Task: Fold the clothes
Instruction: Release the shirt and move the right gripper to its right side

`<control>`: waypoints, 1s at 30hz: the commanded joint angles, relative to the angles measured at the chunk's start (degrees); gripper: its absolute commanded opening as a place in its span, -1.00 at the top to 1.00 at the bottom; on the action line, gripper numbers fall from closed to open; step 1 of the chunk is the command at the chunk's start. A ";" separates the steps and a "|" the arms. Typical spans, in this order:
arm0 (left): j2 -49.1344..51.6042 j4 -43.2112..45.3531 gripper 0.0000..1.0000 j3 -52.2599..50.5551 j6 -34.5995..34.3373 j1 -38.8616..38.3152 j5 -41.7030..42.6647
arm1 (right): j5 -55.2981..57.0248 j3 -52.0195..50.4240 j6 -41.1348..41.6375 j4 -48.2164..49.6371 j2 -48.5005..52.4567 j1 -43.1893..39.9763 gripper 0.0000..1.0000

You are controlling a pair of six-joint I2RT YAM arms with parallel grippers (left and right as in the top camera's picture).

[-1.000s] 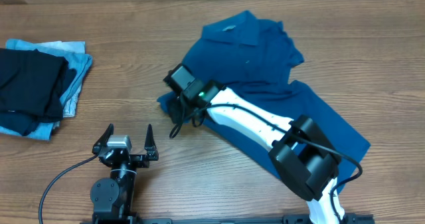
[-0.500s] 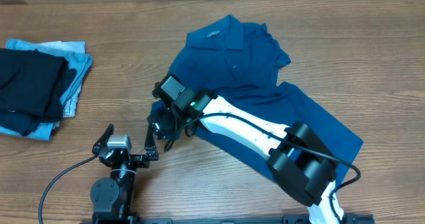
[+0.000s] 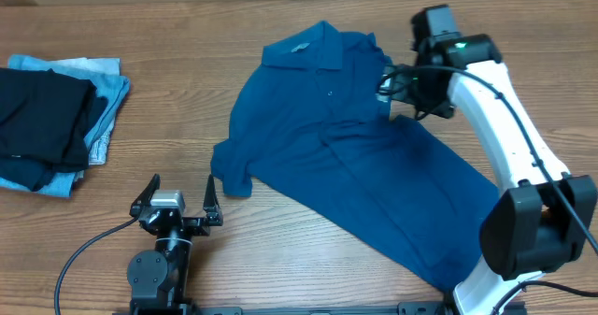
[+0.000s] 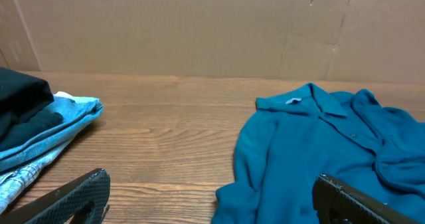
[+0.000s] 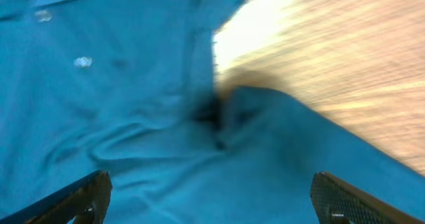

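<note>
The clothes, one deep-blue collared shirt (image 3: 355, 156), lie spread front-up and slanting across the table, collar (image 3: 304, 51) at the back and hem toward the front right. One sleeve (image 3: 232, 165) lies flat at the front left. My right gripper (image 3: 392, 95) hovers open over the other shoulder and sleeve, and in its wrist view rumpled blue fabric (image 5: 133, 117) lies below the gripper (image 5: 211, 184), with bare wood at the upper right. My left gripper (image 3: 177, 198) stands open near the front edge, just left of the flat sleeve, nothing between its fingers. In the left wrist view the shirt (image 4: 332, 144) lies ahead to the right of this gripper (image 4: 211, 187).
A stack of folded garments, black (image 3: 42, 119) on pale light blue (image 3: 103, 100), sits at the table's far left, also seen as a black and pale pile (image 4: 40, 121). A cardboard wall (image 4: 199, 24) closes the back. Bare wood (image 3: 168, 81) lies between stack and shirt.
My right gripper dragged the front-left sleeve leftward, opened and let it go, then swung across to the shirt's far-right shoulder. The sleeve now lies flat. The left arm has not moved.
</note>
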 commanded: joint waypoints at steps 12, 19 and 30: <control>-0.50 -0.07 -1.00 -0.22 1.51 -0.33 -0.35 | 1.55 -0.57 2.34 0.22 -0.17 -8.22 -1.00; -0.50 -0.07 -1.00 -0.22 1.51 -0.33 -0.35 | 1.62 -0.57 2.21 1.90 -0.07 -11.43 -0.13; -0.50 -0.07 -1.00 -0.22 1.51 -0.33 -0.35 | -7.15 -10.16 2.43 -6.32 -0.07 -11.37 0.92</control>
